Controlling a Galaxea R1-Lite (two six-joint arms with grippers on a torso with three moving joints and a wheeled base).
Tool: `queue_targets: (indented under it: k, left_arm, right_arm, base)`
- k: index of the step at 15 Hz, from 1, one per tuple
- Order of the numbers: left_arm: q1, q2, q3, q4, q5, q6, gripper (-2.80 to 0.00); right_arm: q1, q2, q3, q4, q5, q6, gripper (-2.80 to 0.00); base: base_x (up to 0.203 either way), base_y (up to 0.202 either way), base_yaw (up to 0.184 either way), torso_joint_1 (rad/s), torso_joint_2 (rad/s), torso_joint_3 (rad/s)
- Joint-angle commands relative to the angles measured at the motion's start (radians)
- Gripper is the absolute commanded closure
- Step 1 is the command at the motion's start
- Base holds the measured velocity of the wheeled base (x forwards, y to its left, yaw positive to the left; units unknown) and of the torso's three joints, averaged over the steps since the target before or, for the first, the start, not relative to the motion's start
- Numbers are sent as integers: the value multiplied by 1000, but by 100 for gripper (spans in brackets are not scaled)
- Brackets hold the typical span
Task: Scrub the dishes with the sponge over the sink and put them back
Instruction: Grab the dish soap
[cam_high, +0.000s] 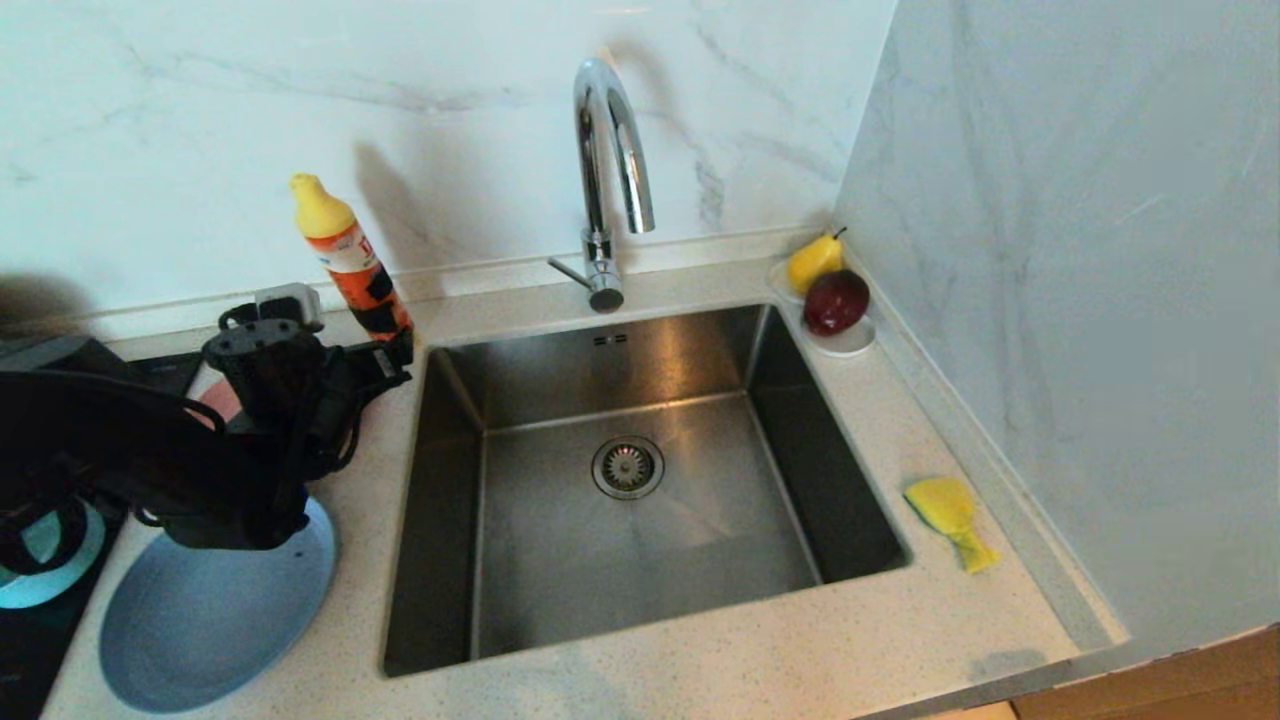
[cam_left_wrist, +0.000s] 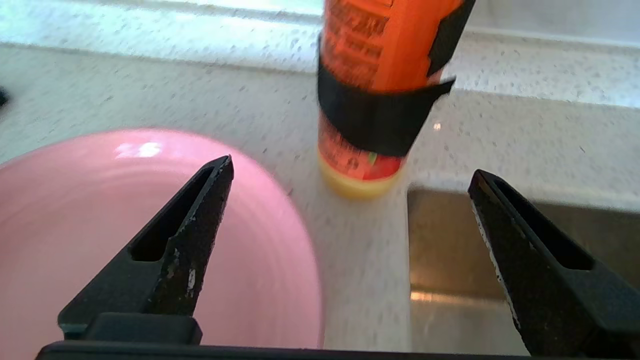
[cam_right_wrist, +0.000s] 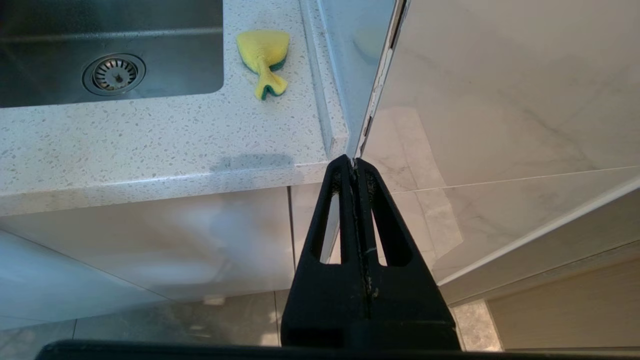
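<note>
White marble-veined wall panels closed in the pale speckled worktop at the back and on the right, with the sink sunk into its middle. It was a square brushed-steel basin with a round drain strainer at its centre and an arched chrome tap rising behind it.

On the worktop right of the basin, near the side wall, lay the sponge. It was yellow, squeezed to a narrow waist so that it flared at one end. Its long axis ran roughly front to back, the broad end toward the back wall, and the right wrist view showed a green edge beneath the yellow.

The dishes lay left of the sink. A pale-blue plate lay flat near the front edge, its far rim covered by the left arm. Only a sliver of the pink plate showed in the head view behind the arm; the left wrist view showed it as a smooth glossy pink disc, cut off at the picture's edge. A teal bowl sat at the far left, cut off and half hidden.

The left gripper hung over the worktop between the pink plate and the sink's corner, its jaws spread wide and empty, pointing toward an orange bottle with a yellow cap.

The right gripper was parked above the counter's edge, its jaws pressed together on nothing.

In the back right corner a yellow pear and a dark red fruit rested on a white saucer.
</note>
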Motion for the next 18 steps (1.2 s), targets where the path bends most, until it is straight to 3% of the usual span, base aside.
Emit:
queue_targets:
  k: [1, 9, 18]
  left_arm:
    - [1, 58, -79, -1, 2, 1, -280]
    - [2, 135, -290, 72, 4, 20, -280]
    - [2, 189, -378, 78, 8, 18, -280]
  right_arm:
    - [0, 0, 0, 0, 0, 0, 0]
    - [0, 0, 0, 0, 0, 0, 0]
    - [0, 0, 1, 0, 0, 0, 0]
  base:
    - [0, 0, 0, 0, 0, 0]
    - [0, 0, 0, 0, 0, 0]
    - [0, 0, 0, 0, 0, 0]
